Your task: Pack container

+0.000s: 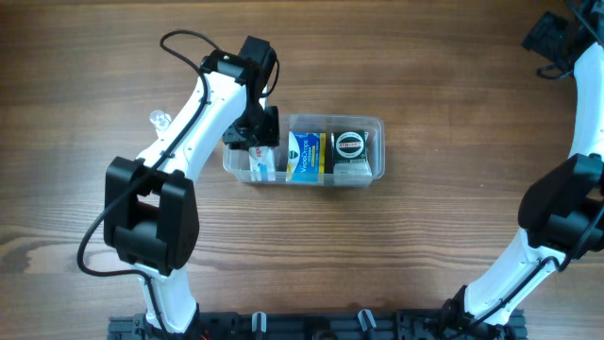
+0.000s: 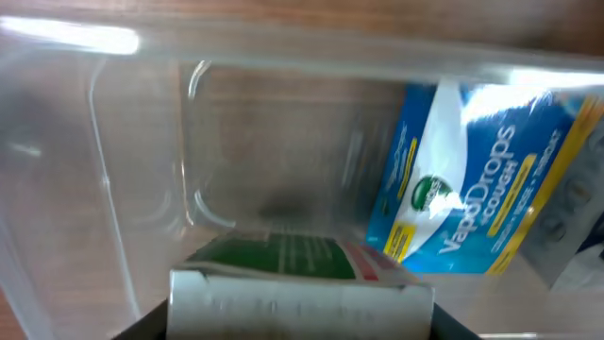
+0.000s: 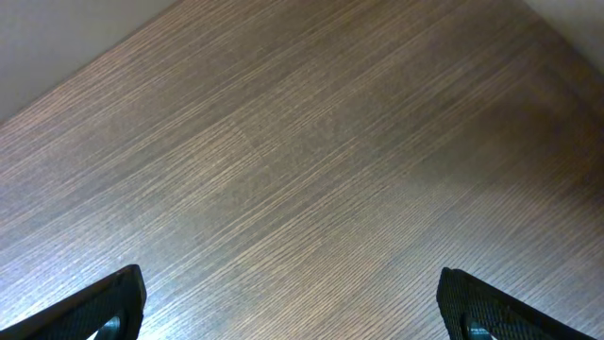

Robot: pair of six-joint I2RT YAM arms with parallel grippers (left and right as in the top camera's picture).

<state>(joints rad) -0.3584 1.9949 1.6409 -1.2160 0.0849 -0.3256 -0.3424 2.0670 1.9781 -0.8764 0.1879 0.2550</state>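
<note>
Clear, colourless rectangular plastic tub (image 1: 381,151) (image 2: 123,142) with rounded corners and a raised rim. Stands upright on the wooden table (image 1: 425,246), open top facing up, long side running left to right, near mid-table and slightly left of centre. Walls transparent, with the wood grain visible through them.

Holds:
- A blue-and-white cough-drop packet (image 1: 306,156) (image 2: 472,198) at the centre.
- A dark green box with a round white label (image 1: 350,143) toward the right end.
- A green-and-white small carton (image 1: 261,162) (image 2: 283,257) at the left end.

Floor bare between carton and far wall in the left wrist view.
</note>
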